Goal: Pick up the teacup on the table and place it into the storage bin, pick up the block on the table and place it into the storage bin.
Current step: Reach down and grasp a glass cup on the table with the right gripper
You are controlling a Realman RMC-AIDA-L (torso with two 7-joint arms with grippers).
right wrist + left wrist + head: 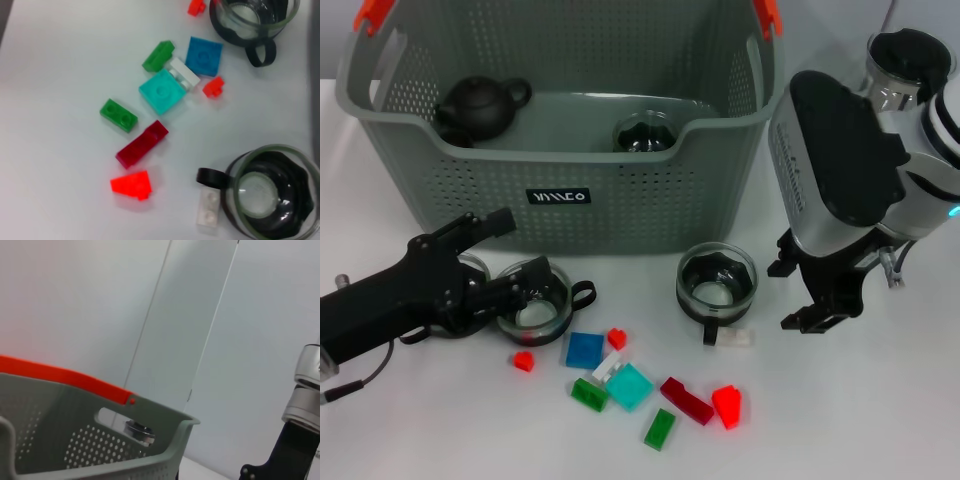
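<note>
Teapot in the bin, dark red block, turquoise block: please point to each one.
black teapot (pixel 477 107), head view, its body.
dark red block (pixel 142 144), right wrist view, top face.
turquoise block (pixel 162 91), right wrist view, top face.

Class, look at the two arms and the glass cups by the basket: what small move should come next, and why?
Probably the left gripper should lower to the glass cup it is reaching. Its fingers are still well above that cup, in front of the basket, which already holds a cup. The right gripper hangs beside the other cup, not touching it.

Two teacups (pixel 717 281) and blocks (pixel 631 386) before storage bin (pixel 560 195).
</note>
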